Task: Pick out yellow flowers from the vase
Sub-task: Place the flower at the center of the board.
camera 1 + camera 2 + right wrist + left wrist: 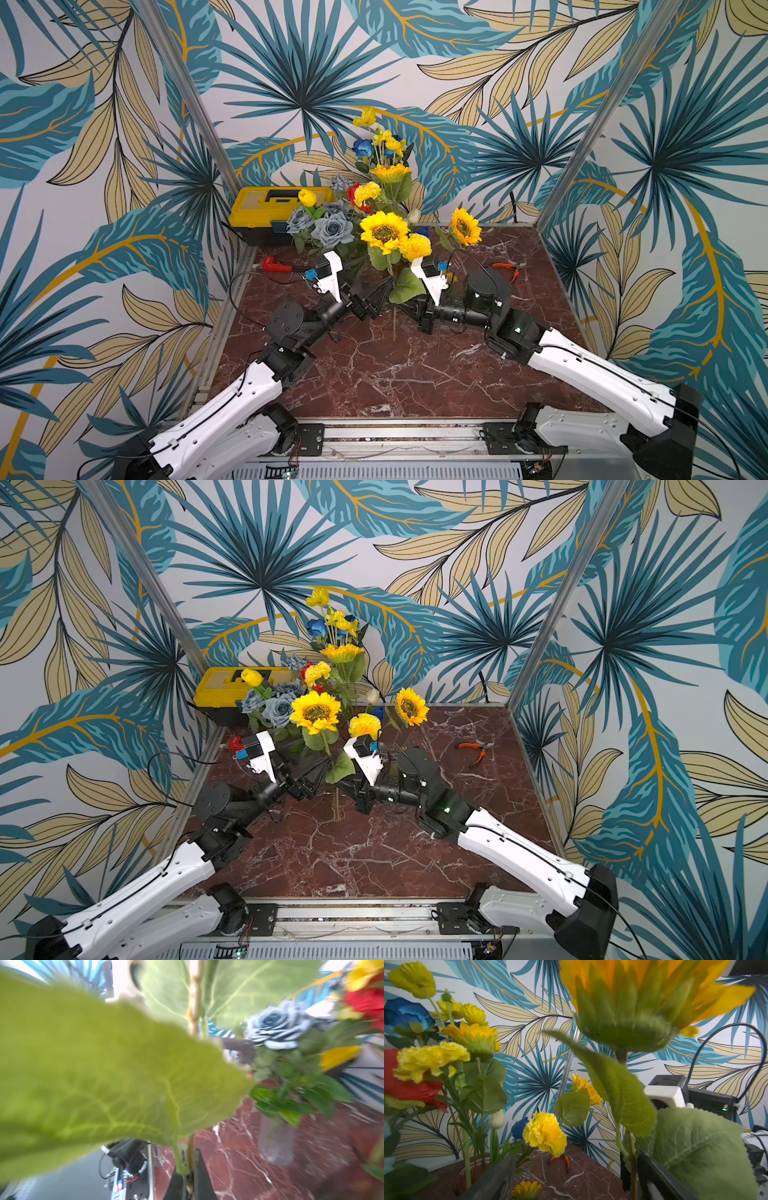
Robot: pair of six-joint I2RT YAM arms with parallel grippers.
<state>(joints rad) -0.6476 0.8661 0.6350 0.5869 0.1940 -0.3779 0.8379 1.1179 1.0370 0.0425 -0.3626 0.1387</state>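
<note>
One big sunflower (384,232) is out of the vase (276,1147), upright over the desk (395,386). Its stem is pinched tight in my right fingers (202,1178), gripped low so leaves and head hang clear. My left fingers (496,1180) gape wide either side of that stem, holding nothing; I judge it's a hand-off to the right. Several yellow flowers (368,192) sit in the vase beside the grey-blue roses (332,230), so plenty left to pull.
</note>
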